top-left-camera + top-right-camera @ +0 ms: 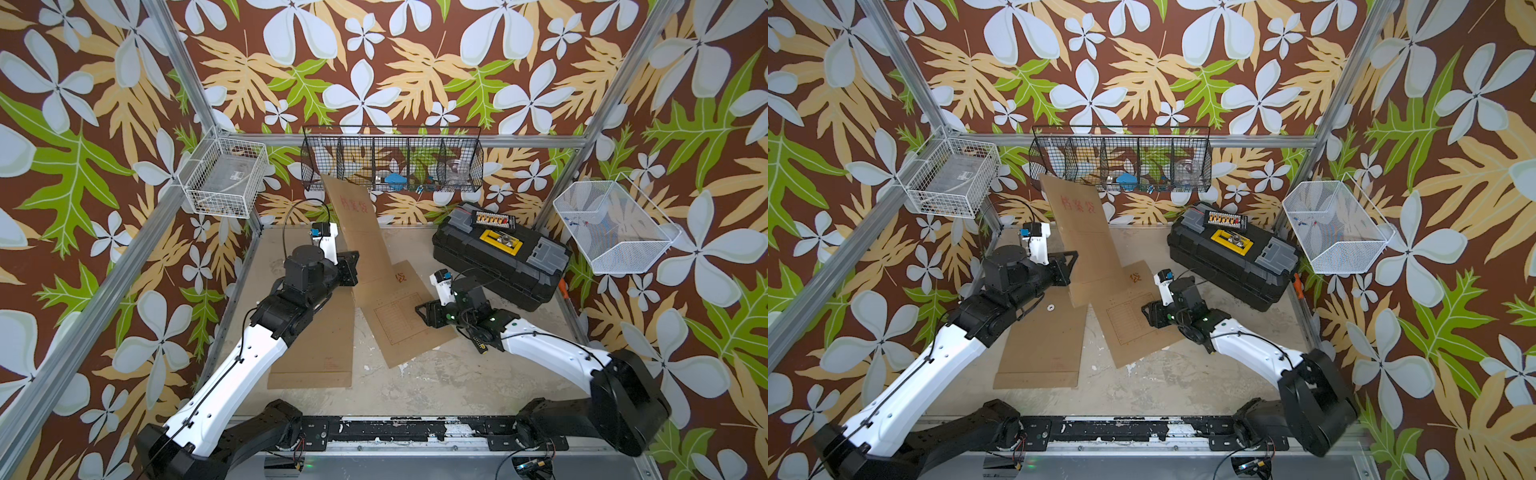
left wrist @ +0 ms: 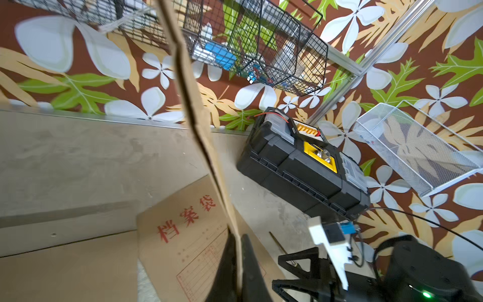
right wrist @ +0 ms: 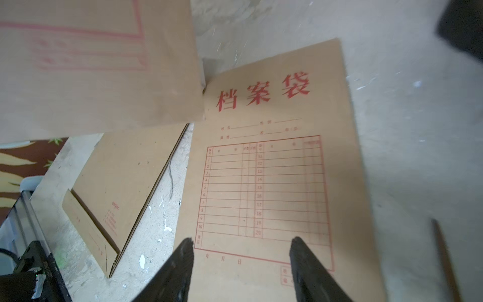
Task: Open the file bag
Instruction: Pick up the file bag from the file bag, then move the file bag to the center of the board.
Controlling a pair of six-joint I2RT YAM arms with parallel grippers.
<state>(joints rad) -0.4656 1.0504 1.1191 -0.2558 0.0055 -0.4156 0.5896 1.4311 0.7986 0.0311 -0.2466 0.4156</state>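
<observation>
We have three file bags in play, and the one that matters is the raised bag (image 1: 357,232), which stands tilted above the table (image 1: 457,374) with its titled end up near the black basket (image 1: 390,162). The left gripper (image 2: 239,258) is clenched on its left side edge. In the left wrist view the card runs straight between the two fingers (image 2: 228,261), so we judge the pinch good but narrow. The right gripper (image 3: 241,245) is released, jaws apart and holding nothing. It hangs over the printed bag (image 3: 274,170), which lies flat face up beside the plain bag (image 3: 125,170). We judge the step in hand to be presenting the raised bag so that its flap can be worked. The flap would be on the face turned away from the top views, and we cannot tell whether it is fastened. To do this well we should hold the left pinch firm and not twist, since stiff card levered from one edge can slip or crease. We should also steer the top clear of the basket wire. The right gripper should rise to the upper end without snagging the printed bag or the toolbox (image 1: 498,257).
</observation>
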